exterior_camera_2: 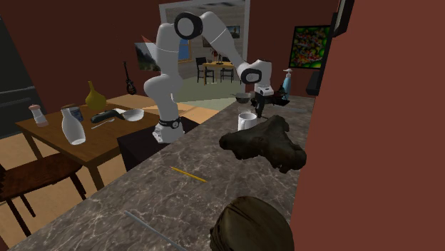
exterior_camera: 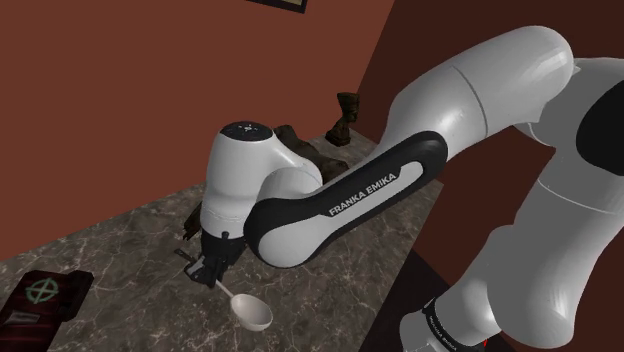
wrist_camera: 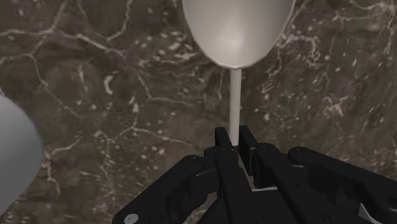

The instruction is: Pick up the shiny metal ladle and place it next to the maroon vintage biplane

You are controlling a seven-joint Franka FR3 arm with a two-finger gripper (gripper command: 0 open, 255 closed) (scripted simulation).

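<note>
Shoulder view: the pincer (exterior_camera: 208, 268) is low over the marble desk (exterior_camera: 120, 235), at the handle end of the pale ladle (exterior_camera: 250, 312); bowl points to the near edge, prob. because the thin handle is easiest to clamp. Second ext. view: a lumpy dark brown thing (exterior_camera_2: 265, 142) lies nearer the camera, with a white mug between it and the ladle; a yellow pencil (exterior_camera_2: 187, 174) lies well apart. Wrist view: fingers (wrist_camera: 221, 153) are clamped on the handle.

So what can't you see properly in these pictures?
Lumpy dark brown thing: shoulder view, mostly behind the arm.
Ladle: wrist view, bowl cut off by the edge.
Grey shape: wrist view, cut off by the edge; can't tell what.
Round brown thing: second exterior view, cut off at the bottom.
</note>
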